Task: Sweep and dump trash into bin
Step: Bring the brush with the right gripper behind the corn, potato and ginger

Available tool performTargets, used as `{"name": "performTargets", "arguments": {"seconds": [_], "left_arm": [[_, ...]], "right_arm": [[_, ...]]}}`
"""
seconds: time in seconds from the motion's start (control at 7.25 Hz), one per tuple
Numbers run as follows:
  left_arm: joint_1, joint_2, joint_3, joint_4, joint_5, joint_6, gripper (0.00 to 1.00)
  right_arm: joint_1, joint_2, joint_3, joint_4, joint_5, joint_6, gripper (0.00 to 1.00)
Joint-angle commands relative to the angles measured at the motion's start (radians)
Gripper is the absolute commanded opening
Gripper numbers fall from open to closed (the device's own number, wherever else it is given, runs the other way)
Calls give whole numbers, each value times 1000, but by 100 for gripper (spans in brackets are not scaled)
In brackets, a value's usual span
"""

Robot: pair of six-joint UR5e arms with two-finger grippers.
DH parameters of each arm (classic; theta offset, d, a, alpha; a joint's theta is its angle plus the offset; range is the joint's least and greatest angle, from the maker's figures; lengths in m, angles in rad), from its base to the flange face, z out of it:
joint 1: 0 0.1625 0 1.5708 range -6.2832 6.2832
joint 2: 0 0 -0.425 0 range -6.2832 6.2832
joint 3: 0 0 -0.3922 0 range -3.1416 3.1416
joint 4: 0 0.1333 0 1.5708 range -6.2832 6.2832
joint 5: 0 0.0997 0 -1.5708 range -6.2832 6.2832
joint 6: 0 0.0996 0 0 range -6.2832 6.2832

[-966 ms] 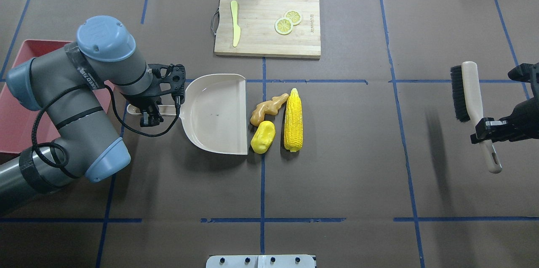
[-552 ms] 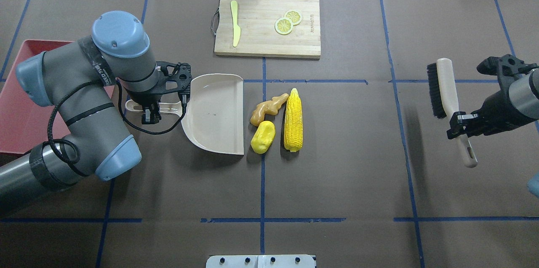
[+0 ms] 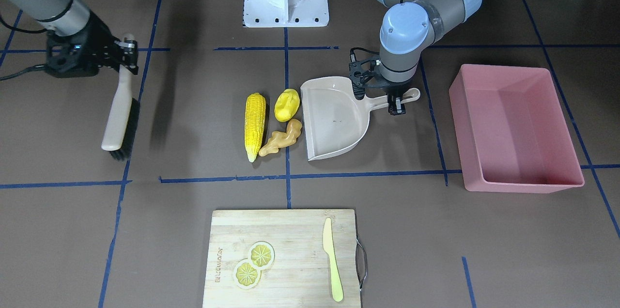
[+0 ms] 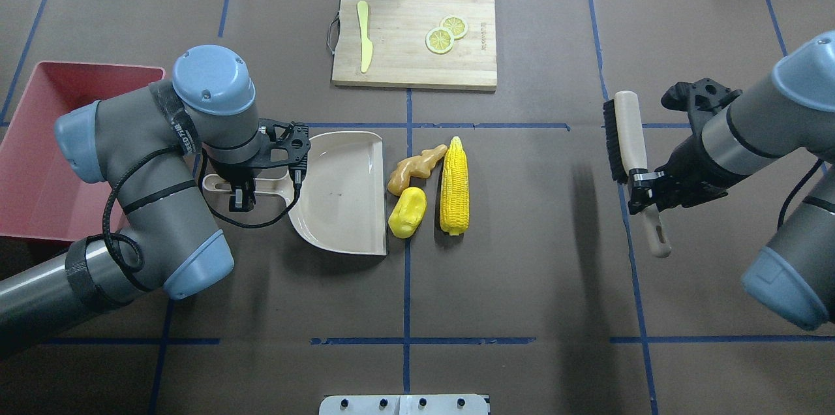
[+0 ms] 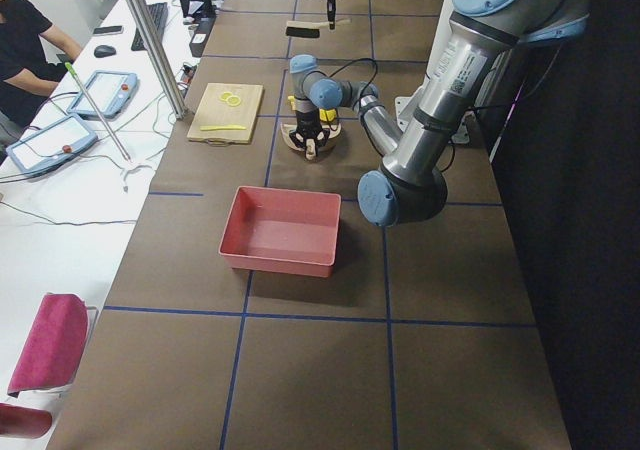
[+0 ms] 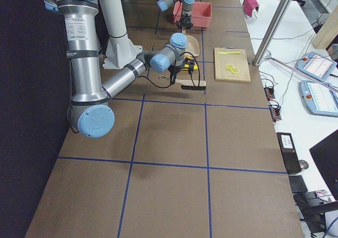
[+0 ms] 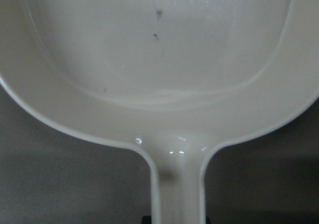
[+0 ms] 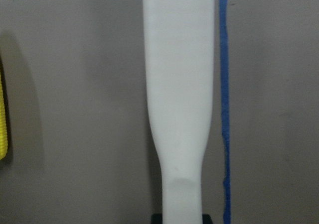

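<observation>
The yellow corn cob [image 4: 454, 185], the rounded yellow lump [image 4: 408, 211] and the tan ginger root [image 4: 415, 169] lie together at mid-table, just right of the open edge of the empty beige dustpan [image 4: 339, 186]. My left gripper [image 4: 240, 188] is shut on the dustpan's handle; the pan fills the left wrist view [image 7: 159, 59]. My right gripper [image 4: 644, 193] is shut on the handle of a beige brush [image 4: 627, 134], held well to the right of the corn and above the table. The pink bin [image 4: 32, 141] stands at the far left, behind my left arm.
A wooden cutting board [image 4: 414, 69] at the back centre holds a pale knife [image 4: 364, 36] and two lemon slices [image 4: 445, 34]. Blue tape lines cross the brown table cover. The bin also shows in the front-facing view [image 3: 513, 124].
My right arm has carried the brush leftward, toward the corn. My left arm has shifted the dustpan slightly right and forward, so its open edge is closer to the lump and ginger.
</observation>
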Motion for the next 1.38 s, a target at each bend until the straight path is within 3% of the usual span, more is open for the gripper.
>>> {"name": "performTargets", "arguments": {"seconds": [0.0, 0.14, 0.28, 0.83, 1.1, 1.24], "left_arm": [[1, -1, 1, 0, 0, 0, 0], [1, -3, 1, 0, 0, 0, 0], [1, -3, 1, 0, 0, 0, 0], [4, -6, 2, 0, 2, 0, 0], [4, -12, 2, 0, 22, 0, 0], [4, -12, 4, 0, 22, 0, 0]], "right_arm": [[-110, 149, -7, -193, -65, 28, 0], [-166, 232, -10, -315, -128, 28, 0], [-208, 271, -13, -365, -209, 31, 0], [-292, 317, -140, -383, -289, 0, 0], [-316, 433, -275, -383, -297, -20, 0], [-340, 456, -286, -383, -311, -20, 0]]}}
